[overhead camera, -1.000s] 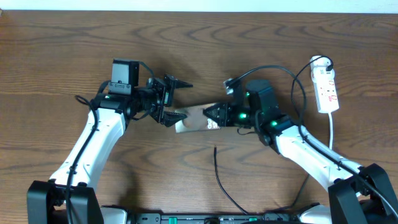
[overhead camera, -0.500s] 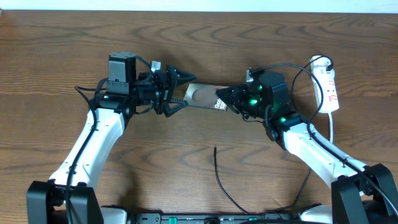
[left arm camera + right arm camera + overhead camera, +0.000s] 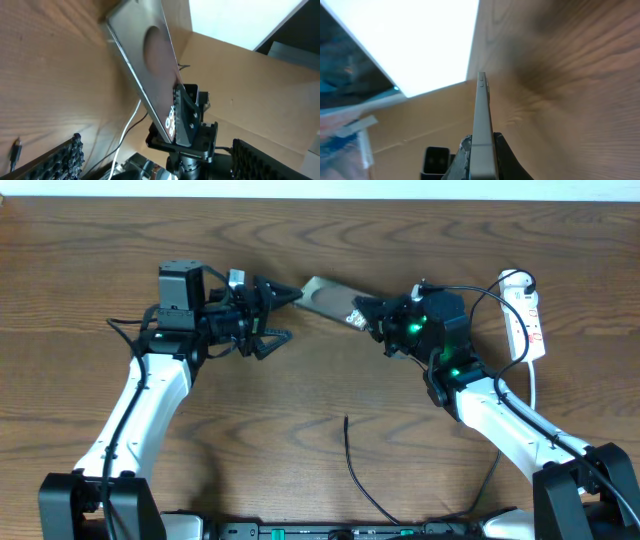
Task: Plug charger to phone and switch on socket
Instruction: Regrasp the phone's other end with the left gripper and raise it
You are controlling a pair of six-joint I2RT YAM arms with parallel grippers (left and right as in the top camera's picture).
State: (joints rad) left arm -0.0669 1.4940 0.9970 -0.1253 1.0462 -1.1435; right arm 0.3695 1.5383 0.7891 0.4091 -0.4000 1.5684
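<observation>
1. The right gripper (image 3: pixel 362 317) is clenched on the phone (image 3: pixel 328 298), at the end with the white lettering. The right wrist view shows the slab edge-on between the two pads. It is raised and tilted off the table (image 3: pixel 420 240).
2. The left gripper (image 3: pixel 285 315) is released, its jaws spread wide and holding nothing. The phone's free end sits just ahead of those jaws, close beside the upper fingertip and not yet between the two.
3. This looks like a handover or a steadying grip. If so, the free end should be brought squarely into the left jaws' gap before they close, with the flat faces against the pads (a corner bite would likely let the glossy face slip).
4. Whichever short edge carries the port should be left uncovered; I cannot tell from these views which one it is.
5. The charger (image 3: pixel 348 442) lies well behind both sets of jaws, towards the robot's base, with its plug tip loose on the wood.
6. The socket (image 3: pixel 527 320) lies beyond the right gripper's outer side, untouched.
</observation>
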